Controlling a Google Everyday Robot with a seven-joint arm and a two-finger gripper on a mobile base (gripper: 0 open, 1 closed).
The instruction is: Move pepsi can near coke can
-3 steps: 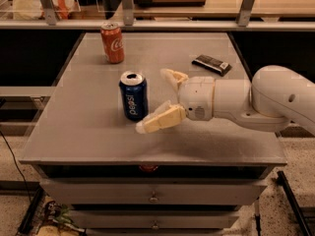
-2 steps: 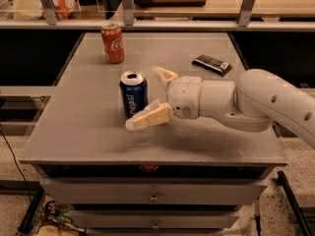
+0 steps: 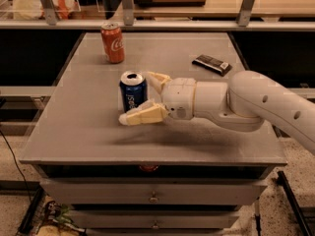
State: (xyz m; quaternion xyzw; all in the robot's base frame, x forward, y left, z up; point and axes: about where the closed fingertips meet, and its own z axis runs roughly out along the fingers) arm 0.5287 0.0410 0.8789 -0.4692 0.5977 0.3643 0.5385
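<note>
The pepsi can [image 3: 132, 93], dark blue with a silver top, stands upright near the middle of the grey table [image 3: 83, 132]. The coke can [image 3: 112, 43], orange-red, stands upright at the table's back left, well apart from the blue can. My gripper [image 3: 137, 98] reaches in from the right on a white arm [image 3: 256, 102]. It is open, and its cream fingers straddle the pepsi can: one finger [image 3: 156, 78] behind the can's right side, the other [image 3: 141, 116] in front of its base.
A flat dark packet [image 3: 211, 64] lies at the back right of the table. A rail and shelf with bags run behind the table. Drawers sit under the table's front edge [image 3: 152, 163].
My gripper has moved left across the table toward the pepsi can, so its fingers now sit on both sides of it. Neither can has moved.
</note>
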